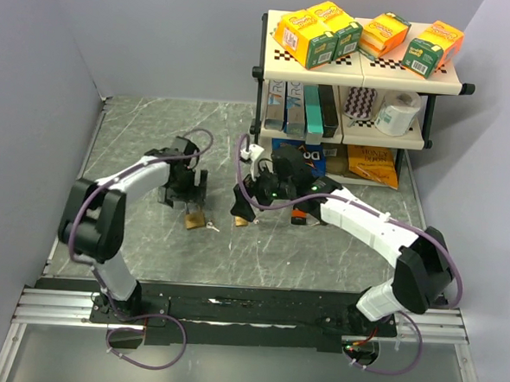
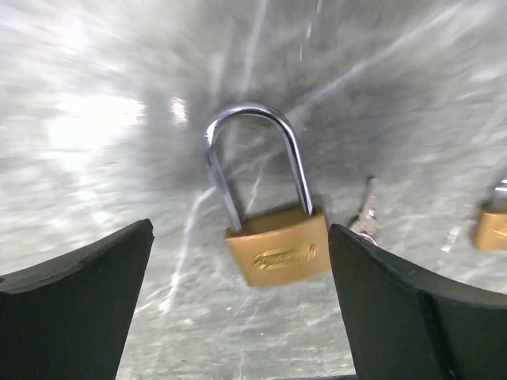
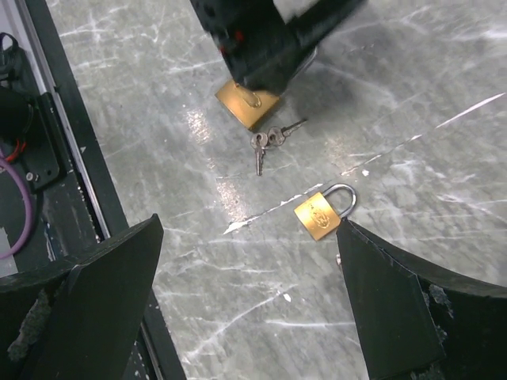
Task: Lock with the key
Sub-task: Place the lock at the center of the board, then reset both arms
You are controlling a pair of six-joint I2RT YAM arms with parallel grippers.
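- Between the wide-open fingers of the left gripper [image 2: 239,237] lies a brass padlock [image 2: 277,249], flat on the table [image 2: 95,119] and touching neither finger.
- Its long axis runs near to far. The shackle [image 2: 249,110] points to the far side, under the left wrist, and the body's keyhole end faces the near edge. The wrist view is blurred, so I'd only guess that the shackle is seated.
- Just right of that body lie the keys [image 3: 258,144], apart from it and between the two arms. I can't call either arm plainly nearer.
- Farther right, a second padlock [image 3: 315,218] sits below the right gripper [image 3: 249,226], whose jaws also stand wide with nothing in them.
- My read is that the coming move turns on the keys lying right of the left tool and left of the right one. Either arm would have to sidestep to reach them.
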